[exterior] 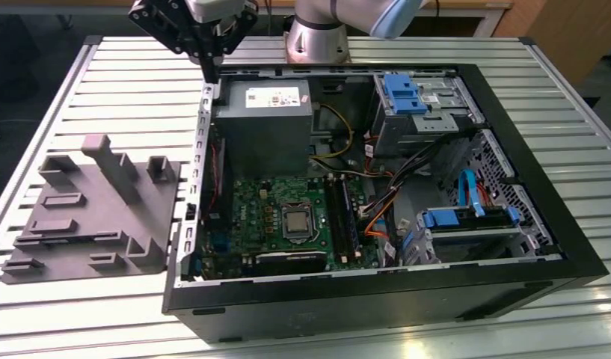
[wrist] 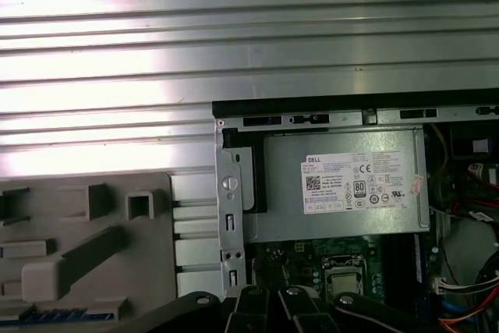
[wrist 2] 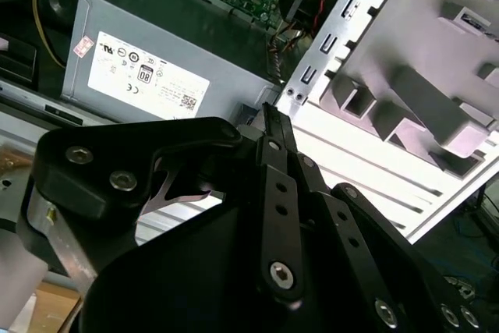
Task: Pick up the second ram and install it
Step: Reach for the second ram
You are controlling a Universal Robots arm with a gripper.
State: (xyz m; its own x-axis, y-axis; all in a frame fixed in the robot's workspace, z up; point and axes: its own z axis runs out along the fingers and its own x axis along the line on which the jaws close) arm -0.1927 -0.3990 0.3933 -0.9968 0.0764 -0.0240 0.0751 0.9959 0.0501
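The second ram (wrist: 54, 316) shows as a blue strip lying in a slot of the grey holder block (exterior: 96, 217), on the table at the exterior view's left of the open computer case (exterior: 385, 299). My gripper (exterior: 210, 73) hangs above the case's far left corner, beside the grey power supply (exterior: 263, 123), well away from the ram. Its fingers (wrist 2: 269, 118) are pressed together into a thin tip and hold nothing. The green motherboard (exterior: 285, 217) lies in the case, with long dark memory slots (exterior: 340, 221) running along its right side.
The case's metal side wall (wrist: 230, 224) stands between the holder block and the motherboard. Blue drive-bay clips (exterior: 405, 93) and orange cables (exterior: 380, 217) fill the case's right half. The slatted metal table (exterior: 135, 97) surrounds the case, and the arm's base (exterior: 320, 37) stands behind it.
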